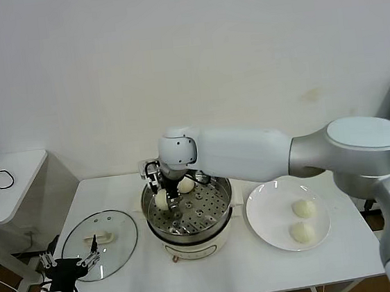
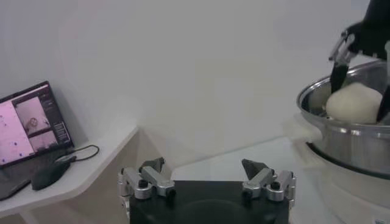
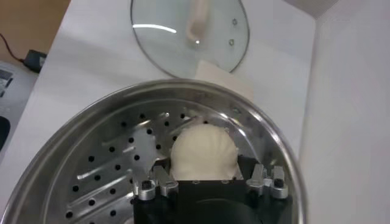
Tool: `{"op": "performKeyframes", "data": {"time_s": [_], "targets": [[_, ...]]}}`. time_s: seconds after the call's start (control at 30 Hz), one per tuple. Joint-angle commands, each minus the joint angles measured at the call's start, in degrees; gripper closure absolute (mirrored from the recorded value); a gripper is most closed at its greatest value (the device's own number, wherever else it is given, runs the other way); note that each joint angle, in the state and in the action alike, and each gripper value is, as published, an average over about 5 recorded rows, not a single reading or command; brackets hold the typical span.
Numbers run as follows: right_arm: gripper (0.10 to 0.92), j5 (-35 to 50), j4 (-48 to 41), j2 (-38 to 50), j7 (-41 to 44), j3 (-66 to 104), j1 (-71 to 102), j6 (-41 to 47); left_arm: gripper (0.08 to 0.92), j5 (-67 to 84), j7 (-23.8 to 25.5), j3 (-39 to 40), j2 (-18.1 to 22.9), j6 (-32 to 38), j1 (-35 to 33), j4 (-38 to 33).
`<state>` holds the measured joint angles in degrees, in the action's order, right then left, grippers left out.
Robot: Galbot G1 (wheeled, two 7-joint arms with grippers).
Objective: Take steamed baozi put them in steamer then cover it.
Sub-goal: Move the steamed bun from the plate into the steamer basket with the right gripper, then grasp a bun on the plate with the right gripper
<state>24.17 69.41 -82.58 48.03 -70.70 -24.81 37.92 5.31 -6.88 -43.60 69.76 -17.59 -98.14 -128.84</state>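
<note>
— Four steamed baozi [image 1: 162, 200] counted: one pinched in the right claw [image 1: 163, 198] over the left part of the steamer [image 1: 221, 232], one more [image 1: 185, 185] lying on the perforated tray just beyond, toward the far rim.

— And the other two?

— Resting on the white plate [image 1: 268, 211], right of the steamer, one [image 1: 303, 208] farther, one [image 1: 302, 231] nearer, close together but apart.

— Right claw: pressed on the bun for certain?

— Yes. Dark fingers [image 2: 339, 72] seen on both sides of the pale bun [image 2: 354, 102] in the left wrist view; held bun [image 3: 203, 156] between the pads just above the tray holes in the right wrist view.

— Cover?

— Lying flat on the surface [image 1: 264, 268], left of the steamer and just beside it, cream handle [image 1: 98, 236] up. Glass lid [image 3: 190, 33] also visible past the steamer rim in the right wrist view.

— Left claw?

— Parked high at the near left corner of the surface, near the lid's near edge [image 1: 72, 262]; fingers spread wide, nothing between them [image 2: 207, 176].

— Any writing, brands, labels?

— None legible on steamer, lid or plate. Laptop [image 2: 25, 125] on a side table with a lit screen; content too small to read.
</note>
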Motion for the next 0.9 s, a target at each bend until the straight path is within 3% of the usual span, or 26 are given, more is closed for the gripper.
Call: {"op": "performKeyframes", "data": {"time_s": [0.03,0.17,0.33,0.47,0.9], "targets": [[0.338,-0.9,-1.6,-2.4,-0.5,-0.3,1.6,0.8,0.177,0.0,0.0,0.0,0.0,0.0,0.0,0.1],[0.326,-1.4,-1.7,-2.2,-0.3,-0.2,1.4,0.9,0.177,0.0,0.0,0.0,0.0,0.0,0.1,0.2],[0.228,-2.3,-0.7,-0.5,1.5,0.2,-0.4,0.4,0.177,0.0,0.0,0.1,0.1,0.0,0.2,0.2],[0.204,-2.5,2.9,3.3,4.2,0.8,-4.0,-0.3,0.177,0.0,0.0,0.0,0.1,0.0,0.1,0.0],[0.203,-6.3,20.9,29.7,14.3,-1.2,-17.8,-6.7,0.177,-0.1,0.1,0.7,-0.1,-0.7,0.4,-1.0]]}}
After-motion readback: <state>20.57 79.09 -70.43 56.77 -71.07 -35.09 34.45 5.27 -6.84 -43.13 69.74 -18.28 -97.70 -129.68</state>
